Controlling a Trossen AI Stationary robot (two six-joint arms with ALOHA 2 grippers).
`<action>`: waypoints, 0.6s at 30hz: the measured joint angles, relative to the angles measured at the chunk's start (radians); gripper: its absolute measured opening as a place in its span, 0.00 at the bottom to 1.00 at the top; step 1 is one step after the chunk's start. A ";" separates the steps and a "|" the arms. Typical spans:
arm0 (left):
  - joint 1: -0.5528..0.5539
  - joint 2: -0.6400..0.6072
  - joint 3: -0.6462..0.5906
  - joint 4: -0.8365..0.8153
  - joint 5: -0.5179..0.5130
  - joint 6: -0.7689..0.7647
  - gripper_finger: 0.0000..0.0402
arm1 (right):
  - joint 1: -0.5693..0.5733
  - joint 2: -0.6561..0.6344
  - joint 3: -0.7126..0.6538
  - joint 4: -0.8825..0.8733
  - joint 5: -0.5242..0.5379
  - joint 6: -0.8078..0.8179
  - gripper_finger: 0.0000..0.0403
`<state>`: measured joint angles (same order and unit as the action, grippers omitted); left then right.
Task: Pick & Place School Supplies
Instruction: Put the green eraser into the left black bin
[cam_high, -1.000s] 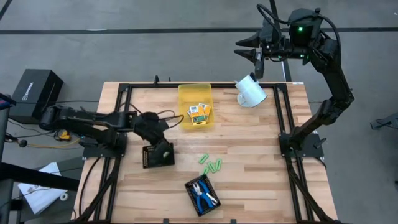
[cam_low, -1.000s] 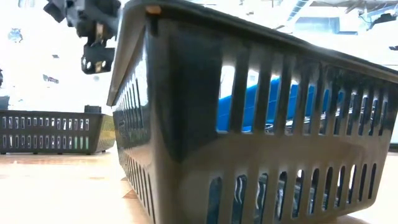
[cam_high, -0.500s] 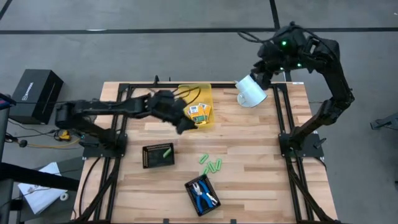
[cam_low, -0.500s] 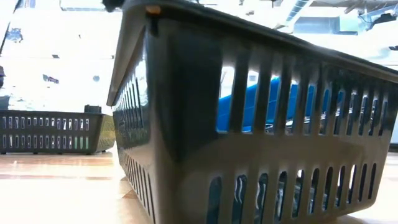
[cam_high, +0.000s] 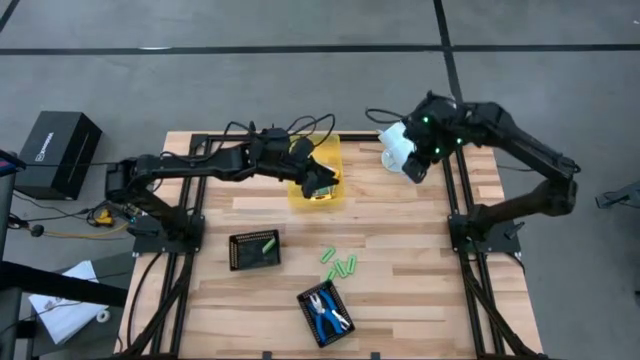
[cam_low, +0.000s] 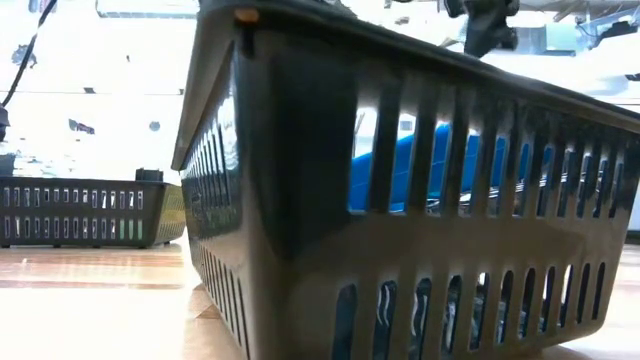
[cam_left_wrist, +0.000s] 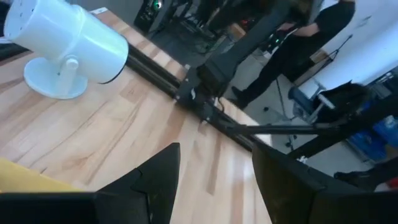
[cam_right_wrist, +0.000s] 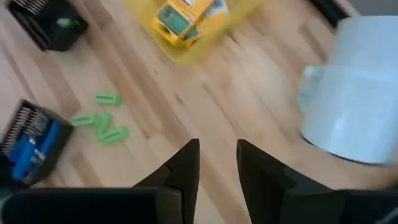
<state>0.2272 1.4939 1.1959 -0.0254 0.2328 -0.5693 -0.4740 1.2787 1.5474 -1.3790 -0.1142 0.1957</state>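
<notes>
A wooden counter (cam_high: 400, 290) with a black metal frame along its edges carries a translucent yellow bin (cam_high: 296, 152) near its far middle. A white cylindrical lamp-like device (cam_high: 396, 146) sits at the far right corner, on a round white base. Two black slotted trays lie nearer the front: one (cam_high: 254, 249) left of centre, the other (cam_high: 325, 312) at the front edge, turned at an angle. On the grey floor to the left stands a black box (cam_high: 55, 150). A person in dark clothes (cam_left_wrist: 292, 43) stands beyond the counter.
</notes>
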 joint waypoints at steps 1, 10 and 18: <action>-0.001 -0.001 0.002 -0.016 0.003 -0.014 0.49 | 0.012 -0.015 -0.037 0.051 -0.018 0.014 0.24; -0.073 0.077 -0.003 -0.403 0.019 0.069 0.49 | 0.059 -0.055 -0.100 0.243 -0.071 0.013 0.24; -0.195 0.275 0.134 -0.413 0.025 -0.001 0.49 | -0.013 -0.066 -0.078 0.276 -0.086 -0.073 0.24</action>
<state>0.0318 1.7687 1.3300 -0.4389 0.2577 -0.5700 -0.4869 1.2122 1.4689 -1.1027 -0.2005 0.1227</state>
